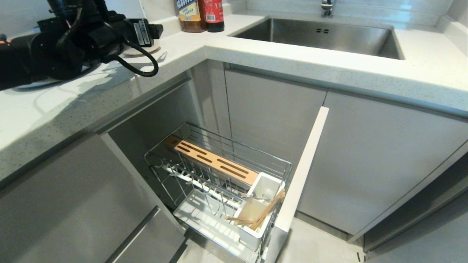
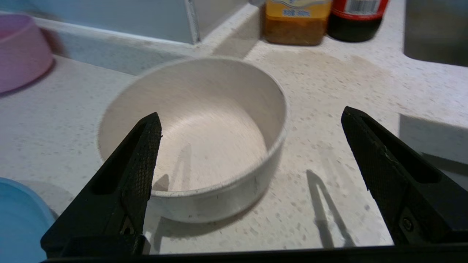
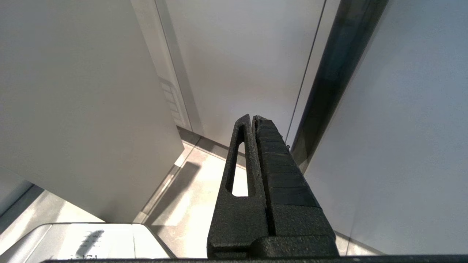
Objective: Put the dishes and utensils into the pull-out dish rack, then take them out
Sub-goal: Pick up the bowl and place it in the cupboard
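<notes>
Two chopsticks (image 1: 261,215) already stand in the pull-out dish rack (image 1: 219,190), but its dish slots are bare. My left gripper (image 2: 252,124) hangs over the off-white bowl (image 2: 193,138) on the worktop (image 2: 329,109), jaws spread wide, one finger over its rim. Right gripper (image 3: 252,120) parked, jaws pressed together.

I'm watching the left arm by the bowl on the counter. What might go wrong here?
The left gripper is open, one finger over the off-white bowl; closing askew might tip or push it. A pink bowl and blue plate sit close enough to bump. In the pull-out dish rack, chopsticks lean from the utensil holder, so a lowered dish could snag them.
</notes>
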